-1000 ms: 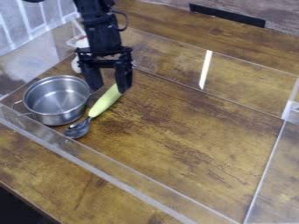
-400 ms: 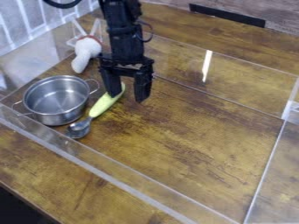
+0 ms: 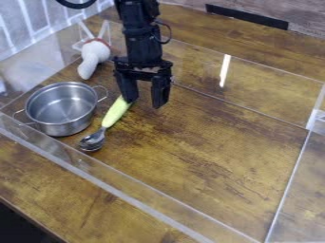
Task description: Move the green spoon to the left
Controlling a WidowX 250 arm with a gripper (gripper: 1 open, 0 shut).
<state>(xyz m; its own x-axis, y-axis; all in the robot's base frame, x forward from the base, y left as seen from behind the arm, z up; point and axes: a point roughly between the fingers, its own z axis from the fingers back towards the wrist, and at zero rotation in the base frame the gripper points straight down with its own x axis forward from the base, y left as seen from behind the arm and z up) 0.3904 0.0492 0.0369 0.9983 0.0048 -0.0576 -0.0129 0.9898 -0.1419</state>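
Note:
The green spoon (image 3: 112, 114) lies slanted on the wooden table, its yellow-green handle pointing up-right and its small metal bowl (image 3: 91, 142) at the lower left, beside the pot. My gripper (image 3: 143, 96) points straight down over the handle's upper end and is open. Its left finger (image 3: 127, 94) stands at the handle's tip, while the right finger (image 3: 162, 93) is over bare wood. Nothing is held between the fingers.
A round steel pot (image 3: 61, 106) sits just left of the spoon. A white plush toy (image 3: 90, 57) lies behind it. Low clear acrylic walls (image 3: 127, 195) fence the work area, with a reflective strip (image 3: 225, 74) to the right.
The gripper has moved right and lower, staying open. The spoon has shifted slightly right; the pot has not moved.

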